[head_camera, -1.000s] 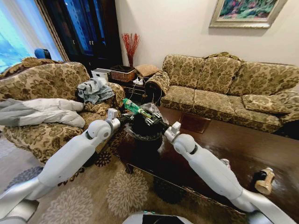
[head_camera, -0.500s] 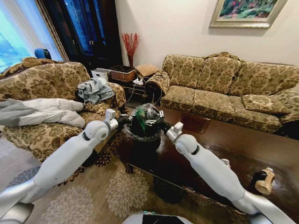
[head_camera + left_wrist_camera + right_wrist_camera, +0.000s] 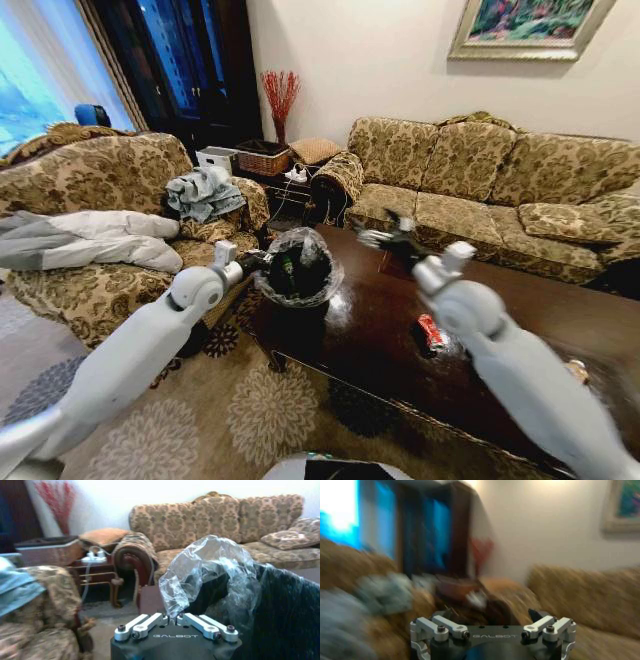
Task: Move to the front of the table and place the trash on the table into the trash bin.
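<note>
Bin (image 3: 300, 272) liner is pinched shut in my left pincer (image 3: 171, 619); right pincer (image 3: 385, 235) hangs open, empty. I'd steady it above the counter (image 3: 520, 320), then descend squarely on the red can (image 3: 431, 332).

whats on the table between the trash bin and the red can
Nothing: in the head view, the stretch of table between the trash bin and the red can is bare glossy wood. The right pincer hangs above it.
</note>
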Tool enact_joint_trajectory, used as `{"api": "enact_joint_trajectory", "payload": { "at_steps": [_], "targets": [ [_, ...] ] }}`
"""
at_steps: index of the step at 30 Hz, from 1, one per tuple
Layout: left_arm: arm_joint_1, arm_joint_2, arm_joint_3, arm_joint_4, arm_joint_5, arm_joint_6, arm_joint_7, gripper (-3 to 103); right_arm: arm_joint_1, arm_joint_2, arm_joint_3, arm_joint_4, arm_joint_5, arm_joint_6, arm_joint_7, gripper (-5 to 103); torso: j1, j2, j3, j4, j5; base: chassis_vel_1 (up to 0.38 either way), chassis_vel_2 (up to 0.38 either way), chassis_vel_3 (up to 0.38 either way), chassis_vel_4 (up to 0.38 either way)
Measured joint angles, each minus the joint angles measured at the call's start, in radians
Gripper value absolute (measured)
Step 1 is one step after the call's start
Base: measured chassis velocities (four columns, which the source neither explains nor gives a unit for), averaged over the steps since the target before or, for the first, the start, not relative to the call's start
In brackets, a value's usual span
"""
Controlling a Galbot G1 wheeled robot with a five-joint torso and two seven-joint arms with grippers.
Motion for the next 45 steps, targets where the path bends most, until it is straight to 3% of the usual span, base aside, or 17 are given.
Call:
{"api": "enact_joint_trajectory", "payload": {
  "at_steps": [1, 3, 8, 15, 26, 37, 39, 41, 44, 45],
  "targets": [
    [0.041, -0.015, -0.034, -0.018, 0.016, -0.002, -0.011, 3, -0.041, -0.001, 0.037, -0.037, -0.034, -0.037, 0.005, 100, 0.0, 0.0, 0.0, 0.0015, 0.0, 0.0, 0.0, 0.0, 0.0],
    [0.052, -0.041, -0.044, -0.027, 0.026, -0.001, -0.025, 3, -0.108, 0.01, 0.109, -0.081, -0.062, -0.087, 0.0, 100, 0.0, 0.0, 0.0, 0.0011, -0.001, 0.0, 0.0, 0.0, 0.0],
    [0.043, -0.077, -0.027, -0.032, 0.041, 0.007, -0.03, 3, -0.214, 0.057, 0.195, -0.21, -0.117, -0.106, -0.039, 100, 0.0, 0.0, 0.0, -0.0002, -0.0004, 0.0, 0.0, 0.0, 0.0],
    [0.04, -0.094, -0.018, -0.033, 0.048, 0.016, -0.029, 3, -0.293, 0.111, 0.229, -0.327, -0.141, -0.115, -0.059, 100, 0.0, 0.0, 0.0, 0.0001, -0.0006, 0.0, 0.0, 0.0, 0.0],
    [0.036, -0.096, -0.015, -0.032, 0.049, 0.021, -0.034, 3, -0.282, 0.213, 0.187, -0.428, -0.069, -0.18, 0.01, 100, 0.0, 0.0, 0.0, 0.0003, -0.0009, 0.0, 0.0, 0.0, 0.0],
    [0.029, -0.067, -0.024, -0.045, 0.021, 0.018, -0.042, 3, -0.224, 0.274, 0.176, -0.502, 0.041, -0.181, 0.055, 102, 0.0, 0.0, 0.0, 0.0004, -0.0009, -0.01, -0.012, -0.014, -0.012],
    [0.029, -0.064, -0.024, -0.045, 0.02, 0.017, -0.042, 3, -0.208, 0.288, 0.172, -0.521, 0.053, -0.178, 0.047, 95, 0.0, 0.0, 0.0, 0.0005, -0.0011, 0.0, 0.0, 0.0, 0.0],
    [0.028, -0.063, -0.024, -0.045, 0.019, 0.017, -0.042, 3, -0.202, 0.294, 0.17, -0.528, 0.053, -0.175, 0.044, 95, 0.0, 0.0, 0.0, 0.0004, -0.0011, 0.0, 0.0, 0.0, 0.0],
    [0.025, -0.061, -0.024, -0.045, 0.015, 0.016, -0.042, 3, -0.183, 0.311, 0.162, -0.549, 0.051, -0.172, 0.045, 79, 0.0, 0.0, 0.0, 0.0004, -0.0009, 0.0, 0.0, 0.0, 0.0],
    [0.025, -0.061, -0.024, -0.045, 0.015, 0.016, -0.042, 3, -0.183, 0.311, 0.162, -0.549, 0.051, -0.172, 0.045, 79, 0.0, 0.0, 0.0, 0.0004, -0.0009, 0.0, 0.0, 0.0, 0.0]
  ]
}}
